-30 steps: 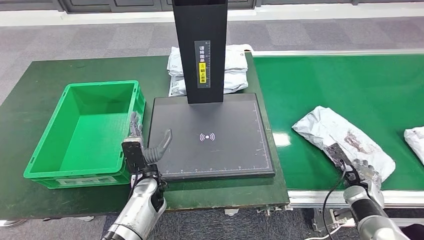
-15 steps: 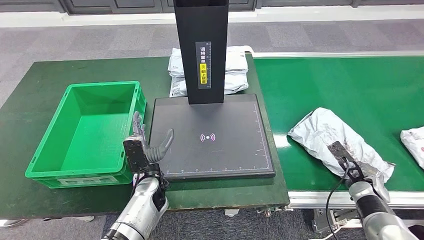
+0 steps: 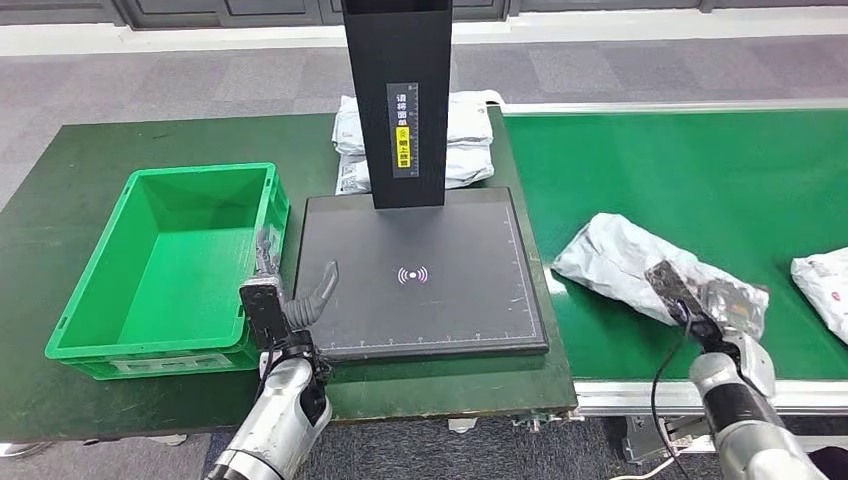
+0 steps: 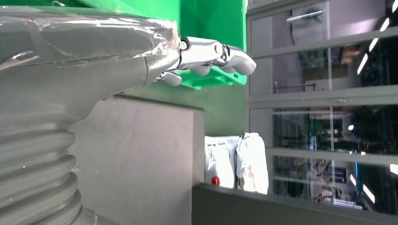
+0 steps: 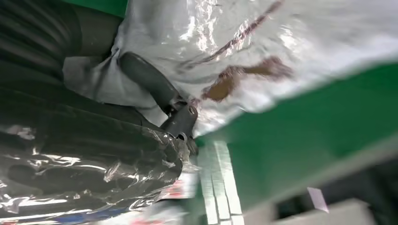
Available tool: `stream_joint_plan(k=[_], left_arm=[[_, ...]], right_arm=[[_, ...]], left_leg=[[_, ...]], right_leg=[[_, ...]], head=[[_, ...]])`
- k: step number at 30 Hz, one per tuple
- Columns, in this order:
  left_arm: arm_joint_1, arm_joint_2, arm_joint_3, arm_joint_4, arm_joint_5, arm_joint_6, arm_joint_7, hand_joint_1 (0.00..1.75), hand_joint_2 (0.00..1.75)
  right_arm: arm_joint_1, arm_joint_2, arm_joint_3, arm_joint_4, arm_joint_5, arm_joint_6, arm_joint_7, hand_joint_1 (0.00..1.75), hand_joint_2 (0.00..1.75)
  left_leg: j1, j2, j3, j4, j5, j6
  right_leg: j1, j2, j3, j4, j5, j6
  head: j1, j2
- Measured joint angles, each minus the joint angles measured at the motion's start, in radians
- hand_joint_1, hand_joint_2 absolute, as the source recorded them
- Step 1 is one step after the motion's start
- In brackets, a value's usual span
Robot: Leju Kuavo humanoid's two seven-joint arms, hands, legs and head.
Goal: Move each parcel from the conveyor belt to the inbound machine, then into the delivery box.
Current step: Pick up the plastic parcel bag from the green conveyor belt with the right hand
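Note:
A crumpled grey-white parcel (image 3: pixel 620 262) lies on the green conveyor belt (image 3: pixel 700 160), close to its left edge. My right hand (image 3: pixel 715 310) grips the parcel's near end; in the right wrist view a dark finger (image 5: pixel 155 89) is pressed into the parcel's plastic (image 5: pixel 263 47). The inbound machine's black plate (image 3: pixel 470 310) with its black column (image 3: pixel 398 100) stands left of the belt. The green delivery box (image 3: pixel 160 352) sits left of the plate, with nothing in it. My left hand (image 3: pixel 285 300) hovers over the gap between box and plate, holding nothing, its fingers (image 4: pixel 211 51) spread.
Another white parcel (image 3: pixel 825 285) lies on the belt at the right edge. A stack of white parcels (image 3: pixel 465 140) sits behind the column, also seen in the left wrist view (image 4: pixel 239 161). The dark green table (image 3: pixel 60 180) carries box and machine.
My right hand has dragged the parcel leftward along the belt toward the machine's plate. The second parcel has also shifted left. My left hand has hardly moved.

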Motion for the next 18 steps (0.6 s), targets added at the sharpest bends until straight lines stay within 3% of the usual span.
stream_joint_plan(k=[6, 12, 18], left_arm=[[0.008, -0.002, 0.023, -0.024, -0.049, 0.012, 0.0, 0.0, 1.75], [-0.009, -0.016, 0.024, -0.021, -0.082, 0.002, 0.0, 0.0, 1.75], [-0.024, -0.021, 0.024, -0.012, -0.083, -0.006, 0.0, 0.0, 1.75]], right_arm=[[0.067, 0.148, 0.179, -0.327, -0.146, 0.041, -0.084, 1.75, 1.75], [0.106, 0.295, 0.425, -0.443, -0.201, 0.105, -0.103, 1.75, 1.75], [0.115, 0.342, 0.545, -0.501, -0.233, 0.119, -0.072, 1.75, 1.75]], left_leg=[[0.003, -0.002, 0.005, -0.001, 0.002, -0.003], [0.004, -0.001, 0.004, -0.001, 0.002, -0.004], [0.003, -0.002, 0.004, -0.001, 0.002, -0.004]], right_leg=[[0.003, -0.001, -0.002, 0.001, 0.0, -0.002], [0.004, 0.001, -0.004, 0.001, -0.001, -0.003], [0.002, -0.001, -0.003, 0.001, 0.0, -0.003]], head=[[0.0, 0.0], [0.0, 0.0], [0.0, 0.0]])
